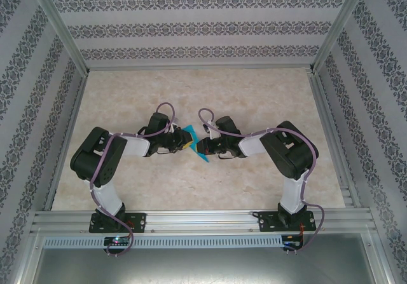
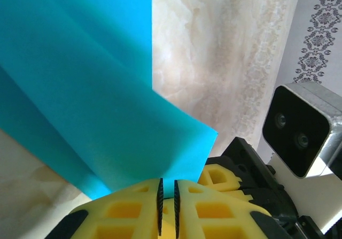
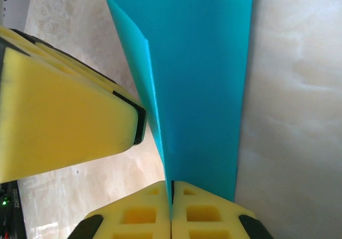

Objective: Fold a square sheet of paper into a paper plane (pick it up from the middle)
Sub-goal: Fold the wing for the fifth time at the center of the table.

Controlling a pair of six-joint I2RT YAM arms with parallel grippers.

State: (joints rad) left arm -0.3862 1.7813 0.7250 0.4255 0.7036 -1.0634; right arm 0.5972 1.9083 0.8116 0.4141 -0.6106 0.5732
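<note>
The teal-blue sheet of paper point(image 1: 205, 157), folded into layers, stands up off the table between my two grippers at mid-table. My right gripper point(image 3: 171, 183) is shut on its near edge, with the paper point(image 3: 197, 89) rising from between the pads. In the top view the right gripper point(image 1: 199, 147) faces left. My left gripper point(image 2: 167, 181) sits right at the paper's point(image 2: 96, 89) lower edge, and a narrow slit remains between its pads with nothing seen pinched. One of its fingers point(image 3: 64, 121) lies just left of the crease. From above, the left gripper point(image 1: 184, 145) faces right.
The right arm's wrist camera housing point(image 2: 299, 129) sits close to the left gripper on its right. The marble-patterned tabletop point(image 1: 191, 93) is bounded by aluminium rails and patterned walls point(image 1: 191, 27). Both arm bases point(image 1: 117, 220) stand at the near edge.
</note>
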